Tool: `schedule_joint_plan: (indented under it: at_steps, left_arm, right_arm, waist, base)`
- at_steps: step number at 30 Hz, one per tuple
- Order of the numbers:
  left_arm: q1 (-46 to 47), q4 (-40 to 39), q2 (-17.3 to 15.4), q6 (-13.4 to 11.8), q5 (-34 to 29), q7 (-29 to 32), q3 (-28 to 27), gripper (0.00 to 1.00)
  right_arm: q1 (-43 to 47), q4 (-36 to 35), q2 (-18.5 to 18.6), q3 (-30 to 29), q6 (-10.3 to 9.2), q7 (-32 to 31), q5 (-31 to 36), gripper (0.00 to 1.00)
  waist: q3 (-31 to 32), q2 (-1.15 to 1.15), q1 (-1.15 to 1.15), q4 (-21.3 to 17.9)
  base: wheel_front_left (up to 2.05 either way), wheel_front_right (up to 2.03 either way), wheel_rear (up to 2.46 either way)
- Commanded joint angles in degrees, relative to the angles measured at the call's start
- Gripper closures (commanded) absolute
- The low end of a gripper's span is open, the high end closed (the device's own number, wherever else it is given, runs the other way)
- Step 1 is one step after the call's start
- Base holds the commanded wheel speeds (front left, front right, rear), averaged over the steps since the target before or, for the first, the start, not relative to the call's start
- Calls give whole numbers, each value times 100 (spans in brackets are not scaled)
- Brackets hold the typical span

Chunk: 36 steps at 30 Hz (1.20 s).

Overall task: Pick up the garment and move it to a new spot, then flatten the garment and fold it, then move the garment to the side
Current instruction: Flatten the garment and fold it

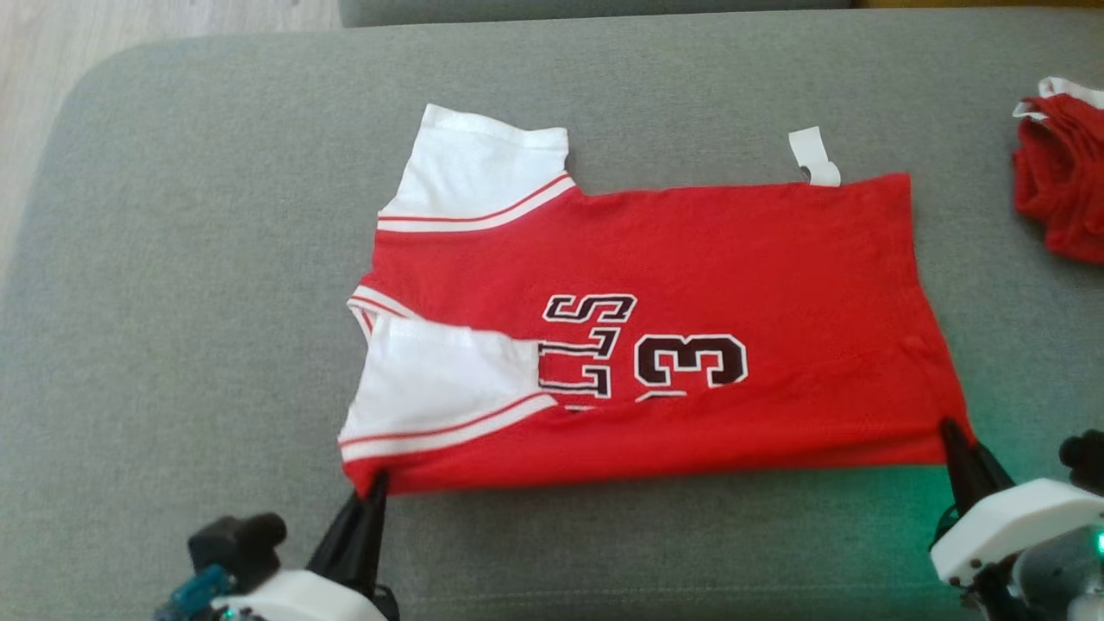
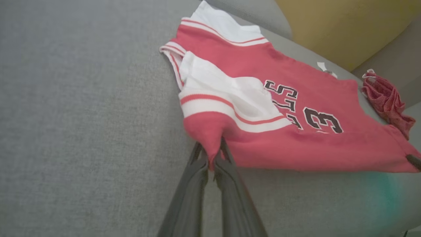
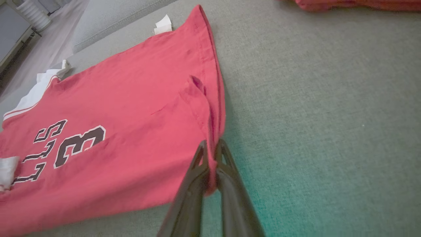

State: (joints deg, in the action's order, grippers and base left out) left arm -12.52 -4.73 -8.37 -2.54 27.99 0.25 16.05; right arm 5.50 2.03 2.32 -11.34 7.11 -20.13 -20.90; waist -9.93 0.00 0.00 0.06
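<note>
- Left gripper (image 1: 377,485): I log its two dark fingers clenched on the jersey's near left corner, just below the folded sleeve. In the left wrist view, red cloth bunches up between the tips.
- Right gripper (image 1: 950,433): clenched on the near right corner, at the hem. In the right wrist view, a ridge of cloth runs up from the pinch.
- Jersey (image 1: 707,250): red, lying mostly flat at the middle of the cushion, neck end to my left, hem to my right.
- Near sleeve (image 1: 440,379): white with red piping, folded in over the front.
- Far sleeve (image 1: 470,168): white, same piping, spread out on the cushion.
- Cushion (image 1: 172,345): grey woven fabric with a rounded far left corner. A green glow tints it beside the right gripper.
- Second cushion (image 1: 561,10): grey, along the far edge.
- Floor (image 1: 129,26): pale wood, far left.
- Yellow panel (image 2: 329,26): behind the cushions in the left wrist view.
- Writing: black characters edged in white, lying sideways to me. I read "LLS" and a "3"; the near sleeve covers the start of the word, and a further figure is cut off at the fold.
- Tag (image 1: 815,157): white, sticking out past the far edge near the hem; no print legible.
- Red cloth (image 1: 1065,190): crumpled with white trim, at the cushion's right edge, well apart from the jersey.
</note>
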Motion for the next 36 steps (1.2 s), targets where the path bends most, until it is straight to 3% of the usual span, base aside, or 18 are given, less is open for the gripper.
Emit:
schedule_joint_plan:
  at_steps: [1, 2, 3, 4, 5, 6, 13, 19, 27, 36]
  left_arm:
    - [157, -72, 30, -31, 11, -14, -157, 100]
    - [177, 30, 50, -29, 2, -26, -128, 100]
    - [196, 123, 77, -22, 17, -39, -107, 86]
    - [213, 201, 93, -19, 22, -66, -99, 59]
    - [225, 262, 101, -14, 23, -96, -95, 19]
    - [236, 302, 99, -7, 26, -123, -99, 0]
    - [637, 70, -293, -35, -172, -152, -338, 0]
    - [1611, -91, -831, 210, -411, 225, -396, 0]
    - [3809, 470, -1677, 846, -356, 1365, -259, 0]
    - [5831, 1266, -2352, 995, 183, 2657, 191, 0]
  right_arm:
    - [-55, -154, 56, 110, 37, 18, -72, 100]
    - [-44, -108, 56, 134, 37, 35, -72, 100]
    - [-41, -64, 56, 150, 37, 65, -53, 82]
    - [-40, -26, 56, 166, 37, 95, -38, 52]
    - [-38, 1, 56, 183, 37, 123, -30, 0]
    - [-36, 15, 56, 190, 37, 156, -26, 0]
    - [-154, -215, 56, 66, 37, 506, 202, 0]
    - [-472, -532, 56, 322, 37, 568, 321, 0]
    - [-1417, -607, 111, 1029, 37, 545, 468, 0]
    - [-2491, -491, 324, 1757, 37, 644, 419, 0]
  waist:
    - [11, 0, 0, -20]
    - [18, 0, 0, -36]
    - [24, 0, 0, -54]
    - [27, 0, 0, -73]
    - [30, 0, 0, -92]
    - [30, 0, 0, -113]
    - [-58, 0, 0, -268]
    - [-310, 0, 0, -370]
    - [-1014, 0, 0, -639]
    - [-1940, 0, 0, -1044]
  base:
    - [0, 0, 0]
    - [0, 0, 0]
    - [0, 0, 0]
    - [0, 0, 0]
    - [0, 0, 0]
    - [0, 0, 0]
    - [0, 0, 0]
    - [0, 0, 0]
    - [0, 0, 0]
    - [0, 0, 0]
